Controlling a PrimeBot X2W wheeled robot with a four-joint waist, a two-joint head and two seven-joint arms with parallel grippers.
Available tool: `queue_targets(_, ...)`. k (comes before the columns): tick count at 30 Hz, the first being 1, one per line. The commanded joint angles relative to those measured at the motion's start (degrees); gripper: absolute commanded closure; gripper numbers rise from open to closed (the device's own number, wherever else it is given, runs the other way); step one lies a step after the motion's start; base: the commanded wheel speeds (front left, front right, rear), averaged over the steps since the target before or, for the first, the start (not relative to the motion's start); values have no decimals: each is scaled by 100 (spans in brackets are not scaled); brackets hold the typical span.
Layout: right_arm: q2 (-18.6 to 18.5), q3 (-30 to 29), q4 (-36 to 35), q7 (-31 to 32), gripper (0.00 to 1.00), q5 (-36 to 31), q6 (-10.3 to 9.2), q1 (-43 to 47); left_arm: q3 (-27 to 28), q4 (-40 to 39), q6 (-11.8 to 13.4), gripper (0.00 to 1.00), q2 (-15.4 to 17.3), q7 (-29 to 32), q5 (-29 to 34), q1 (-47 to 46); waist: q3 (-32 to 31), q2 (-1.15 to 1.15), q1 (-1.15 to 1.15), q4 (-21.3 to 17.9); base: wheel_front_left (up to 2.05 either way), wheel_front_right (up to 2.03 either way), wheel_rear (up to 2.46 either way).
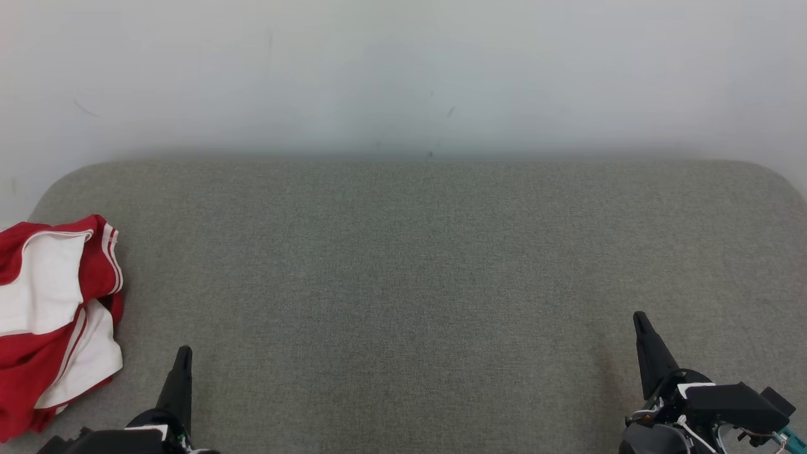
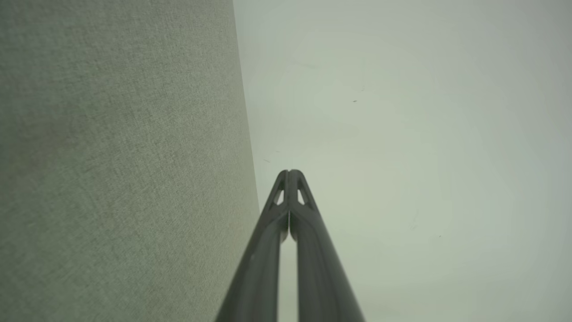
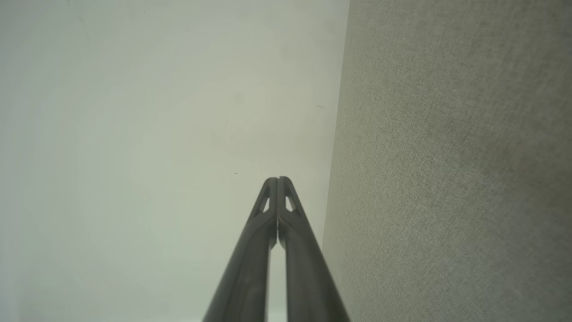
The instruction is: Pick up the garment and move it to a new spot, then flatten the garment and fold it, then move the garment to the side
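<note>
A red and white garment (image 1: pixel 53 321) lies bunched up at the far left edge of the grey fabric surface (image 1: pixel 416 284) in the head view. My left gripper (image 1: pixel 183 350) sits at the lower left, a short way right of the garment and apart from it, fingers pointing up. In the left wrist view the left gripper (image 2: pixel 290 171) is shut with its tips together and nothing between them. My right gripper (image 1: pixel 639 317) rests at the lower right, far from the garment. The right wrist view shows the right gripper (image 3: pixel 277 179) shut and empty too.
A pale wall (image 1: pixel 403 69) rises behind the surface's far edge. The surface has rounded far corners and stretches wide between the two grippers.
</note>
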Motion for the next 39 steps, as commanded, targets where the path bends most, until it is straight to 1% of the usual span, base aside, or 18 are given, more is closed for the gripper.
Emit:
queue_targets(1,-1,1,-7,13,100,1,-12,47,18,-16,-19,100,17,-7,-29,-45,0,0,0,0,0,0,0)
queue_targets(31,-1,1,-7,13,100,0,-13,47,17,-16,-19,100,17,-7,-29,-45,0,0,0,0,0,0,0)
queue_targets(32,0,0,0,0,0,0,-1,0,0,0,0,0,0,1,0,0,0,0,0,0,0,0,0)
queue_targets(36,16,12,164,-5,0,-4,0,114,-24,158,4,0,-30,-6,3,125,2,0,0,0,0,0,0)
queue_targets(39,1,89,114,-70,0,-75,0,112,-56,145,4,0,-21,-97,78,133,5,0,0,0,0,0,0)
